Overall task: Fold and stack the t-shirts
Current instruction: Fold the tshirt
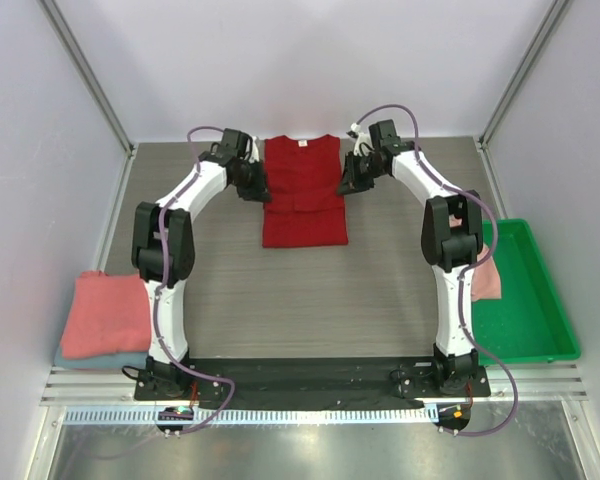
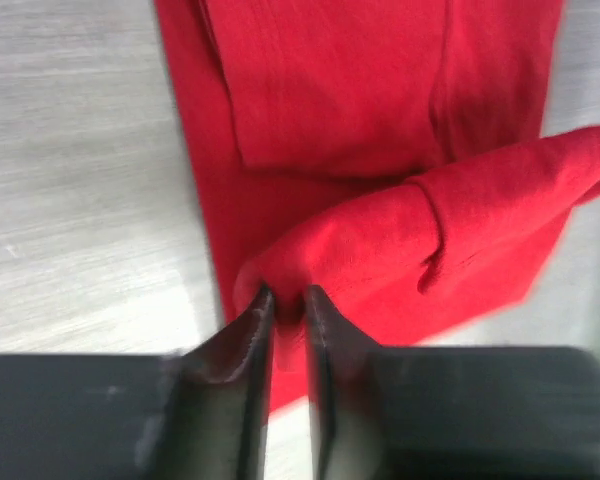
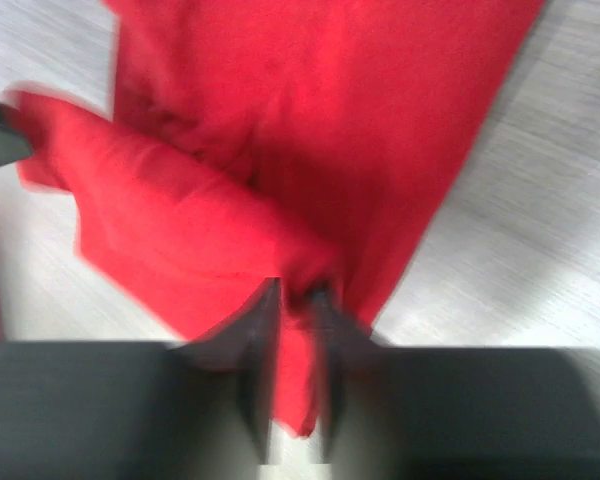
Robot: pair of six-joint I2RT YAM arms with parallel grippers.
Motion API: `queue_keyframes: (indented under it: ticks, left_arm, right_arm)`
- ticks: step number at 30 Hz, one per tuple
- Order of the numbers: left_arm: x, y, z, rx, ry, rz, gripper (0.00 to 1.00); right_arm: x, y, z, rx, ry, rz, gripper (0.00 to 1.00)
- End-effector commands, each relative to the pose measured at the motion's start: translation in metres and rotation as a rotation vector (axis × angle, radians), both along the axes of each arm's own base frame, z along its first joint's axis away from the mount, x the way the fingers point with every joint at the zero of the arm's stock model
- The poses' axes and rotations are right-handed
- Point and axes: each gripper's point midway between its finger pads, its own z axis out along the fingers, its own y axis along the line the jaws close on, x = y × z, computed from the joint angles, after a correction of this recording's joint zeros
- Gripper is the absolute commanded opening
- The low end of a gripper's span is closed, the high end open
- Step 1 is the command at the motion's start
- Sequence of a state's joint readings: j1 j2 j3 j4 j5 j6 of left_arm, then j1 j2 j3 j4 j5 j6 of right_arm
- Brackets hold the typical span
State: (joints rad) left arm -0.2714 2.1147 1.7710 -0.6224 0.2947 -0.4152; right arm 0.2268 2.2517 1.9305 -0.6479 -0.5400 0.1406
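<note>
One red t-shirt [image 1: 302, 195], pale neck label [image 1: 302, 143]

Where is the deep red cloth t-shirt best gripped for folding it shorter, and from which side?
The deep red cloth t-shirt lies as a long strip, collar at the far end. Pinch its two long side edges, left gripper from the left, right gripper from the right; flat cloth likely offers only edges.

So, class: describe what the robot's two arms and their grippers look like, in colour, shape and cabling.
The left arm and right arm match: white rounded links and chunky black joints, each on a black base. A thin purplish-grey cable runs along each arm. The left gripper and right gripper are black, each with two flat, tapering fingers. No markings are legible.
</note>
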Motion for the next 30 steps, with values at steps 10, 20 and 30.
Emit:
queue_keyframes:
  ticks: [10,20,30]
  left_arm:
    - [-0.029,0.042,0.026,0.115,-0.047,0.11,0.48]
    - [-0.106,0.008,-0.022,-0.235,0.268,0.069,0.46]
    - [-0.103,0.001,-0.049,-0.288,0.34,0.131,0.52]
  right_arm:
    - [-0.028,-0.047,0.031,-0.037,-0.035,-0.099,0.51]
    - [-0.126,-0.02,-0.023,0.227,0.339,-0.05,0.49]
    - [-0.114,-0.009,-0.038,0.306,0.395,-0.087,0.5]
